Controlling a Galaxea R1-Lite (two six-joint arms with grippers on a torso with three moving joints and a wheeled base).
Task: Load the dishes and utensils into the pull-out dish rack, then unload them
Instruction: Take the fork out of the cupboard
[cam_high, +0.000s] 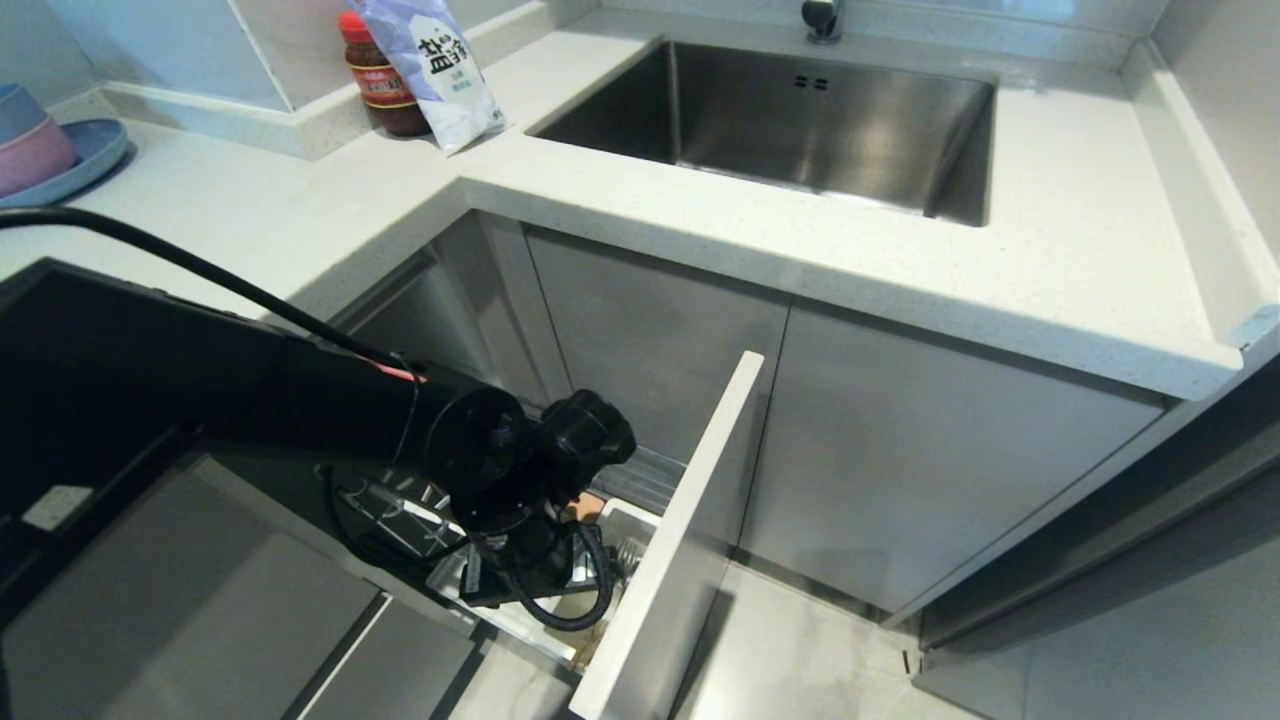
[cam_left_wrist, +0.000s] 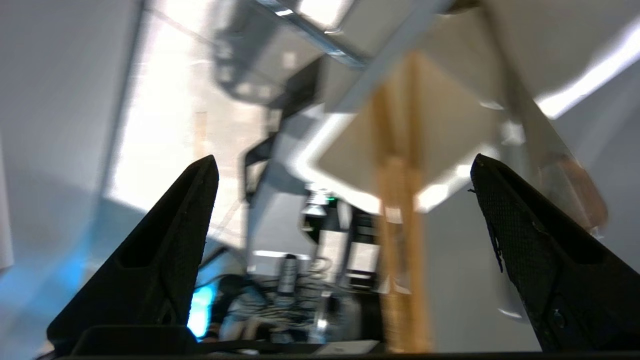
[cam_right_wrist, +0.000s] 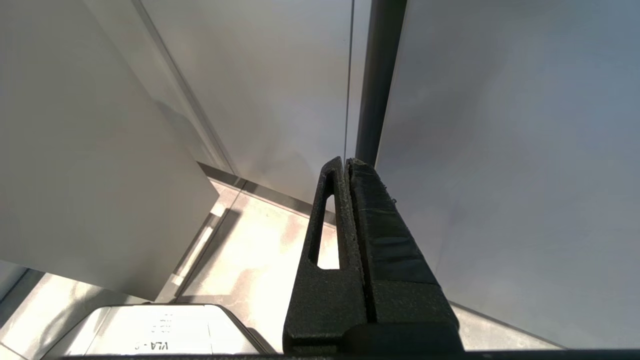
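Observation:
The pull-out dish rack (cam_high: 690, 520) stands drawn out under the counter, its pale panel front toward the floor and chrome wires (cam_high: 400, 512) showing beside my left arm. The left wrist (cam_high: 530, 470) reaches down over the white cutlery holder (cam_high: 632, 518) and hides the gripper in the head view. In the left wrist view my left gripper (cam_left_wrist: 345, 157) is open, and the blurred wooden chopsticks (cam_left_wrist: 400, 225) stand upright between its fingers, touching neither. The dishes and the fork cannot be made out. My right gripper (cam_right_wrist: 346, 160) is shut and empty beside the cabinet doors.
Stacked blue and pink bowls (cam_high: 30, 140) sit on a blue plate (cam_high: 95, 150) at the counter's far left. A sauce jar (cam_high: 380, 80) and a white bag (cam_high: 440, 70) stand by the steel sink (cam_high: 780, 110). Grey cabinet doors (cam_high: 900, 470) close in beside the rack.

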